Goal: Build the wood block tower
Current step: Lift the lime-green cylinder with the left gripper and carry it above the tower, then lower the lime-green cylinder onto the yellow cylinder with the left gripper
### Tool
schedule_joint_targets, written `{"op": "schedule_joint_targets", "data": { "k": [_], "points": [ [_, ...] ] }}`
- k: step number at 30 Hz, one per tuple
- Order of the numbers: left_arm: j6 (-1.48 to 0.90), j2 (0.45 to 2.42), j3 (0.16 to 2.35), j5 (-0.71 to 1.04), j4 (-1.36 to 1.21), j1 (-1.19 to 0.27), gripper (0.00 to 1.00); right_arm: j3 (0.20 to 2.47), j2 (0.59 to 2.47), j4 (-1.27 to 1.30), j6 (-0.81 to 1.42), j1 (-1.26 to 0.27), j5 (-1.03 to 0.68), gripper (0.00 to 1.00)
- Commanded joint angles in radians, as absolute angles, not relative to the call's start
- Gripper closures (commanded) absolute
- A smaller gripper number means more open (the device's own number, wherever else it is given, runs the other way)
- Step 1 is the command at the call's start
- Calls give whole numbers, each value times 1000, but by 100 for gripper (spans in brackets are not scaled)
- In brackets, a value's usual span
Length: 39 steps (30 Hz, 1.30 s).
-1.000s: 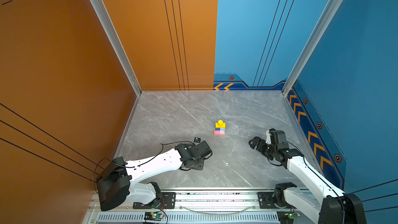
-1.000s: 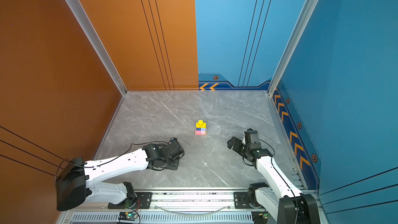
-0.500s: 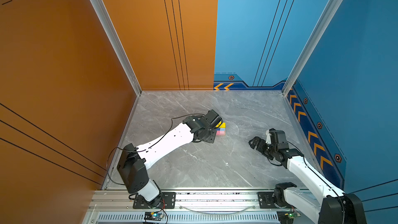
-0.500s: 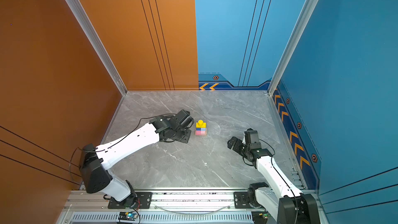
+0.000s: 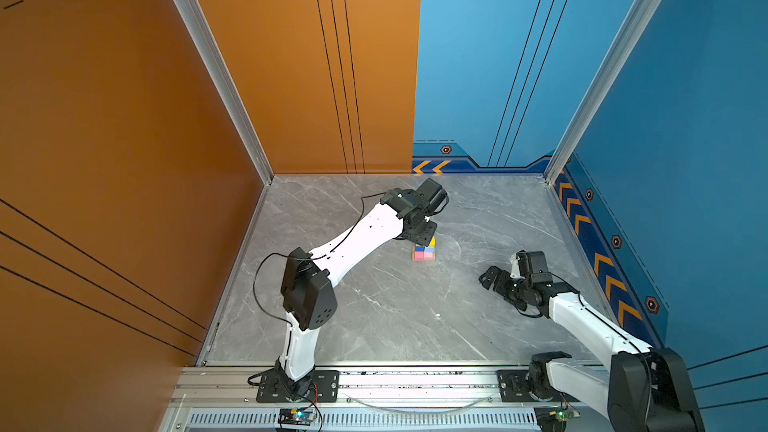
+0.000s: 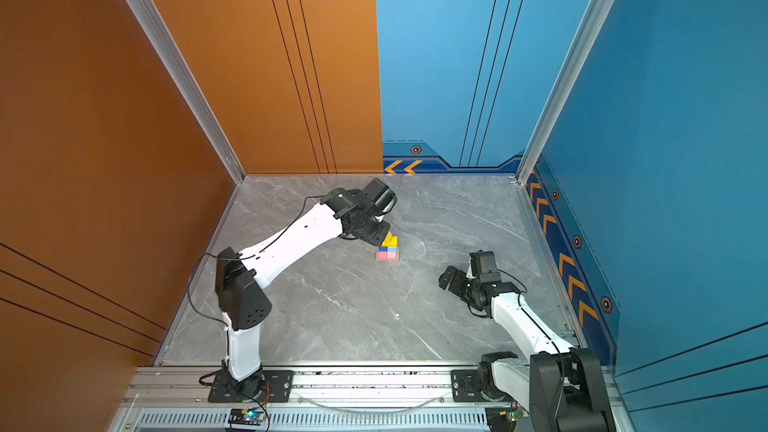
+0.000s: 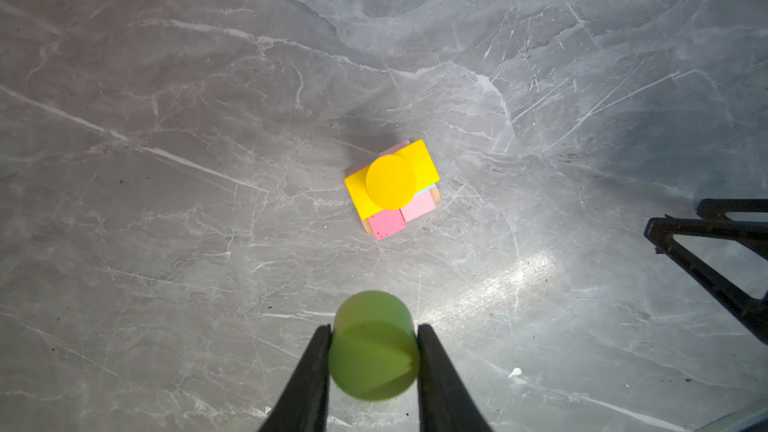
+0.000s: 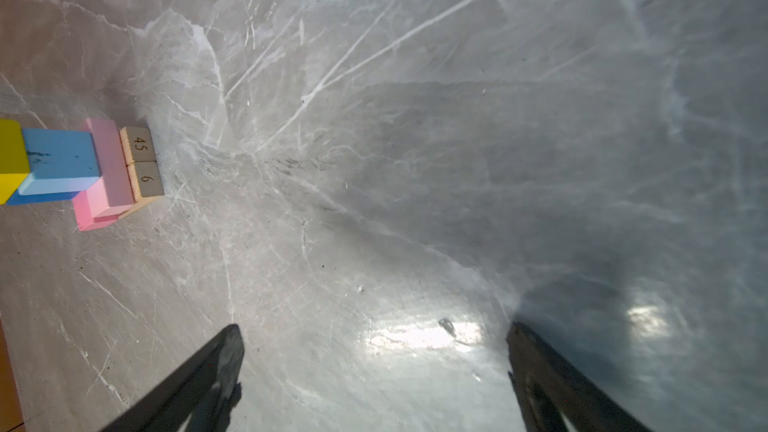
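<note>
1. Nearest, at 6 o'clock of the table, a silver aluminium rail (image 5: 415, 382) carries both arm bases.
2. The right gripper (image 8: 374, 328) is at about 4 o'clock from the tower and well apart from it. Its black jaws stand wide apart and hold nothing.
3. The tower (image 6: 387, 249) stands near the middle of the grey marble-pattern tabletop (image 5: 395, 309).
   - Two tan wooden planks (image 8: 141, 162) lie side by side at the bottom, with numbers printed on their ends.
   - Two pink bars (image 7: 386, 224) lie across them.
   - Above sit a light-blue cube (image 8: 58, 157) and a dark-blue cube (image 6: 382, 248), side by side.
   - On these lies a yellow brick (image 7: 424, 162), and a yellow cylinder (image 7: 390, 181) stands upright on top.
4. The left gripper (image 7: 374, 328) hangs above the 12 o'clock side of the tower. Its jaws clamp a lime-green cylinder (image 7: 372, 351) by the round side. The cylinder is in the air and touches no block. In both top views the black wrist of this arm hides the far upper part of the tower.
5. Farthest, at 12 o'clock, an orange wall panel (image 5: 291, 76) meets a blue wall panel (image 5: 498, 56).
</note>
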<state>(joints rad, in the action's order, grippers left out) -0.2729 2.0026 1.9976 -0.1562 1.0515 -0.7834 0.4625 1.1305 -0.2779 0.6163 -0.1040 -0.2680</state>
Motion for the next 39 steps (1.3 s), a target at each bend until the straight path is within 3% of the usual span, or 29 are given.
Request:
{"op": "schedule_joint_targets", "data": {
  "k": [1, 13, 16, 39],
  "points": [
    [-210, 2065, 2105, -124, 1139, -777, 73, 482, 1146, -265, 586, -95, -279, 0],
    [-180, 2203, 2253, -91, 1172, -772, 72, 477, 1168, -262, 569, -78, -282, 0],
    [-180, 2218, 2261, -89, 1172, -771, 67, 476, 1171, -260, 567, -75, -282, 0],
    [-189, 2295, 2319, -87, 1174, -741, 68, 473, 1206, -244, 568, -67, -288, 0]
  ]
}}
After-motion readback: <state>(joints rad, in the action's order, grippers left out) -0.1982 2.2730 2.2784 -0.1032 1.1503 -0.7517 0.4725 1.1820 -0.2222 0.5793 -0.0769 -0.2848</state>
